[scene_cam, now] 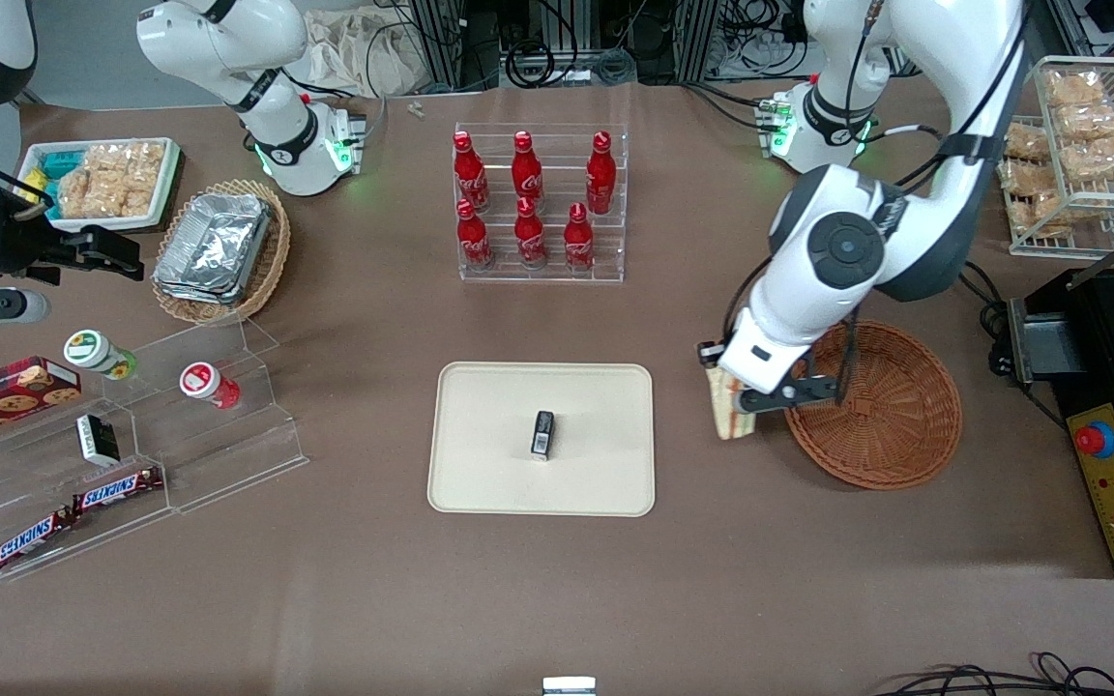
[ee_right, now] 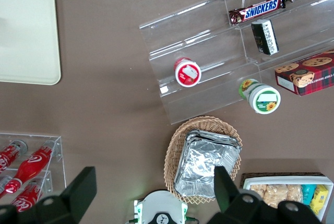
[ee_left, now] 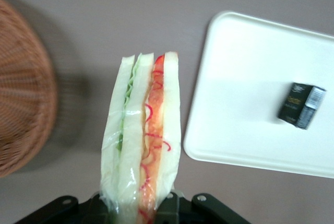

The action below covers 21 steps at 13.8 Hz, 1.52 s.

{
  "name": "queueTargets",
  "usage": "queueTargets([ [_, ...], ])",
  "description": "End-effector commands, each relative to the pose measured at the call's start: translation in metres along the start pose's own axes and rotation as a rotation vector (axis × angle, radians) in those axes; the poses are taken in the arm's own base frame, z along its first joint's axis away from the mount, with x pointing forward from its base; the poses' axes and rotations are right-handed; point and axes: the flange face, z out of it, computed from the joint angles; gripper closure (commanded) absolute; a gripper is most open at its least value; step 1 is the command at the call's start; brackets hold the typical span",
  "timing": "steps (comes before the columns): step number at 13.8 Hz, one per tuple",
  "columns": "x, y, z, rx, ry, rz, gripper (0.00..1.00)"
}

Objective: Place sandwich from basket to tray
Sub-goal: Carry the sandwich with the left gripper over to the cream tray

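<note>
The sandwich [ee_left: 142, 140] is a plastic-wrapped wedge of white bread with green and red-orange filling at its edge. My left gripper [ee_left: 140, 209] is shut on its lower end and holds it above the bare table. In the front view the sandwich [scene_cam: 733, 411] hangs from the gripper [scene_cam: 748, 398] between the round reddish-brown basket [scene_cam: 891, 416] and the cream tray [scene_cam: 489, 454], close beside the basket's rim. The basket [ee_left: 23, 98] shows nothing inside it. A small black box [scene_cam: 542, 433] lies on the tray [ee_left: 240, 98].
An acrylic rack of red cola bottles [scene_cam: 538, 205] stands farther from the front camera than the tray. Toward the parked arm's end are a tan basket of foil containers [scene_cam: 219, 246] and an acrylic step shelf with snacks [scene_cam: 122, 464]. A black control box [scene_cam: 1113, 483] sits beside the round basket.
</note>
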Motion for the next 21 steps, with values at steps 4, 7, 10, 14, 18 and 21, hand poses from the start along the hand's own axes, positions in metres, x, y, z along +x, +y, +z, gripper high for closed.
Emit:
queueTargets([
  [4,-0.011,0.047,0.064,-0.024,0.016,0.138,1.00],
  [7,-0.014,0.063,0.100,-0.029,0.060,0.196,1.00],
  [10,-0.017,0.084,0.120,-0.073,0.092,0.219,1.00],
  [14,0.001,0.090,0.140,-0.079,0.094,0.215,0.87],
  [18,0.002,0.097,0.158,-0.042,0.117,0.180,0.03],
  [21,0.003,0.098,0.145,-0.024,0.164,0.119,0.00],
])
